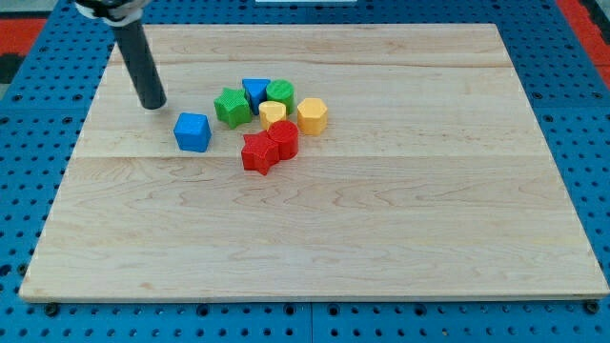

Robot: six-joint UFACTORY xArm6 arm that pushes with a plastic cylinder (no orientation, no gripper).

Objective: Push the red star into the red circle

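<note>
The red star [256, 152] lies near the board's middle, touching the red circle [283, 139] at its upper right. My tip [152, 105] is at the view's upper left, well left of the red star. The blue cube [192, 131] lies between my tip and the red blocks, just right of and below the tip, apart from it.
A cluster sits above the red blocks: a green star [232, 106], a blue triangle [255, 90], a green circle [280, 93], a small yellow block [273, 113] and a yellow hexagon [312, 115]. The wooden board [381, 238] lies on a blue pegboard.
</note>
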